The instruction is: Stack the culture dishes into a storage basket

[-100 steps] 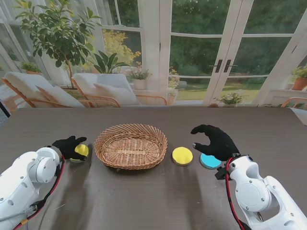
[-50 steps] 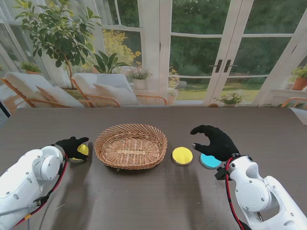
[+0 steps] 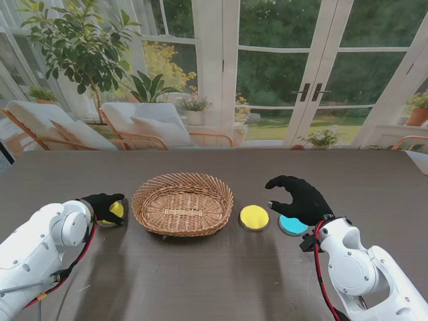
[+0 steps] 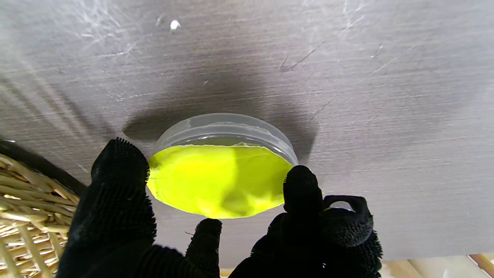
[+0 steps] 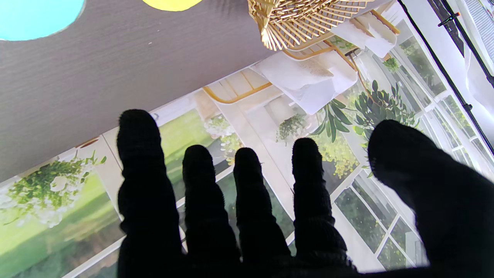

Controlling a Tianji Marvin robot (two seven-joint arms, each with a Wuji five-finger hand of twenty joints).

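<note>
Our left hand is pinching the yellow-green dish by its rim, dish on the tabletop just left of the basket; right hand spread and holding nothing over the blue dish; clear plastic looks light, stiff, slick; we'd grip opposite rim edges.

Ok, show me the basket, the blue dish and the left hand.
basket (image 3: 182, 203): stand view, woven floor inside.
blue dish (image 3: 291, 226): stand view, visible lid near the right hand.
left hand (image 3: 102, 206): stand view, back of the glove.
</note>
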